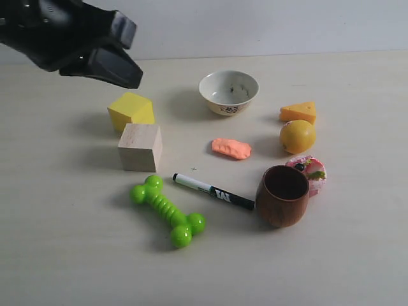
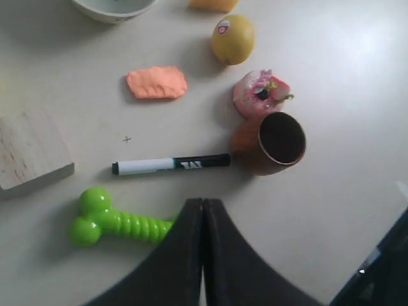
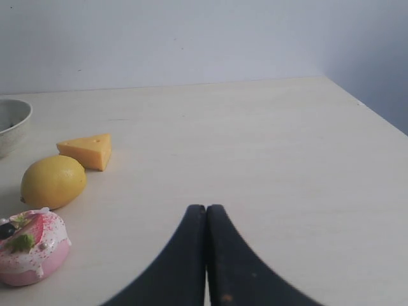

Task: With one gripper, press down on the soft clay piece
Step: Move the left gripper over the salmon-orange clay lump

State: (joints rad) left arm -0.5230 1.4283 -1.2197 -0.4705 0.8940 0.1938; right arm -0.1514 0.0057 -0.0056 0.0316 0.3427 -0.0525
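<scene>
The soft clay piece [image 1: 231,148] lies flat in the middle of the table, between the bowl and the marker; the left wrist view shows the clay [image 2: 156,83] well beyond the fingertips. My left gripper [image 1: 121,70] hangs high at the upper left, above the yellow block, far from the clay. Its jaws are pressed together with nothing between them [image 2: 203,203]. My right gripper [image 3: 206,209] is shut and empty too, well above bare table to the right of the objects. It does not show in the exterior view.
Around the clay stand a patterned bowl [image 1: 228,92], cheese wedge [image 1: 298,112], yellow ball [image 1: 297,136], pink disc [image 1: 309,171], brown cup [image 1: 283,195], black-and-white marker [image 1: 212,190], green dumbbell toy [image 1: 168,210], wooden cube [image 1: 140,147] and yellow block [image 1: 131,110].
</scene>
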